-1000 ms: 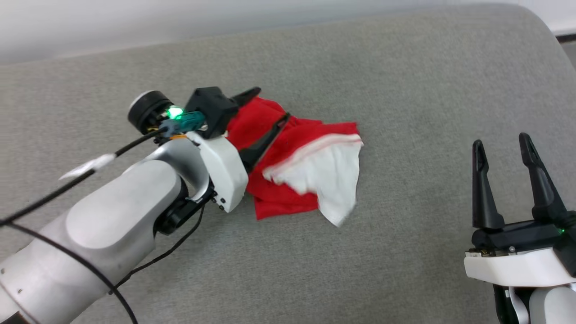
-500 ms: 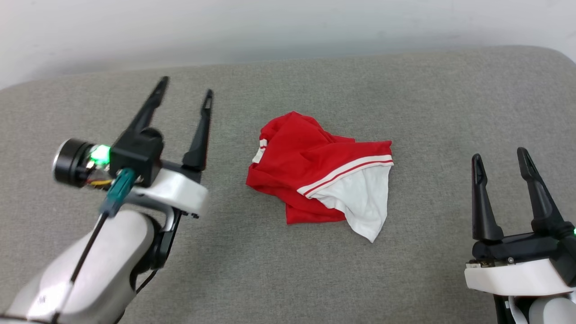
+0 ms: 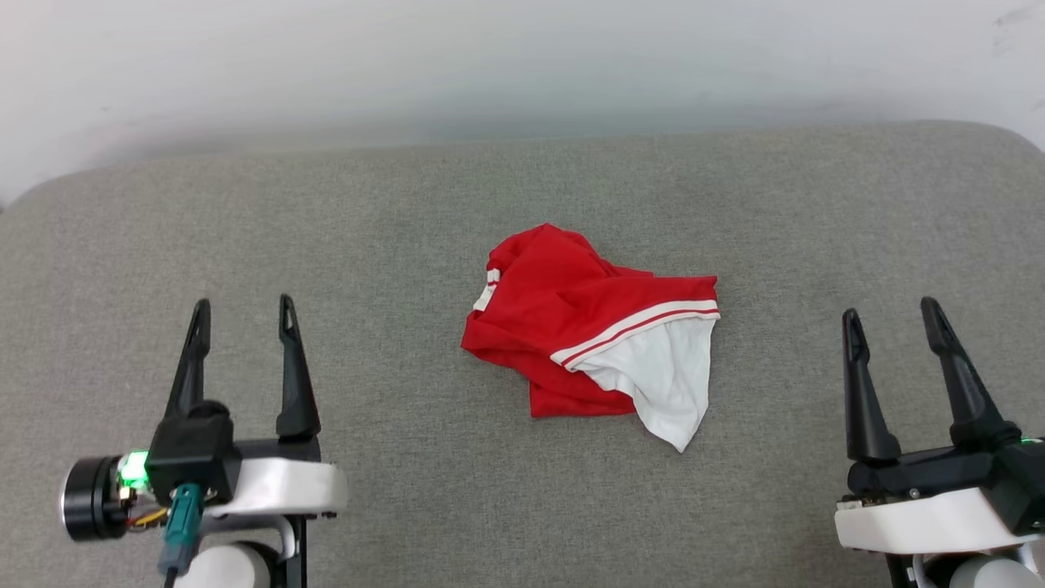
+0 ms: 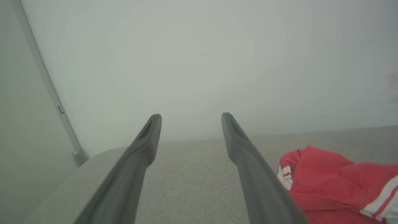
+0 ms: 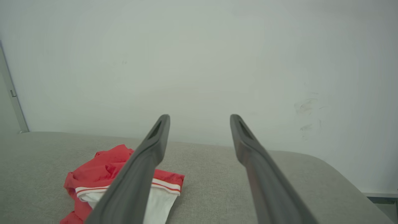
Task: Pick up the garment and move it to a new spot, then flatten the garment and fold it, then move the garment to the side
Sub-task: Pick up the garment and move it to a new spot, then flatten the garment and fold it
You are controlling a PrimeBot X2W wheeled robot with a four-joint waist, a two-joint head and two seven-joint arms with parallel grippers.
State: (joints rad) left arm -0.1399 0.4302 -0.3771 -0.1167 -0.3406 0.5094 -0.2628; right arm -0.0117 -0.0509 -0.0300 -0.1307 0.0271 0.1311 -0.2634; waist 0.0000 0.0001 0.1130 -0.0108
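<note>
Our left claw (image 3: 242, 304) and right claw (image 3: 890, 309) stand wide open, empty; the garment (image 3: 571, 327) lies crumpled between them on the grey cushion (image 3: 326, 229). We should pinch opposite edges, spreading gently.

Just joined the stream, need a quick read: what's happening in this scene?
Nothing is being held right now. The garment, a red shirt with a white sleeve and striped trim, lies crumpled in a heap in the middle of the grey padded surface. The left gripper and the right gripper sit on either side of it near the front edge, both open and clear of the cloth. The shirt is not flattened or folded yet.
</note>
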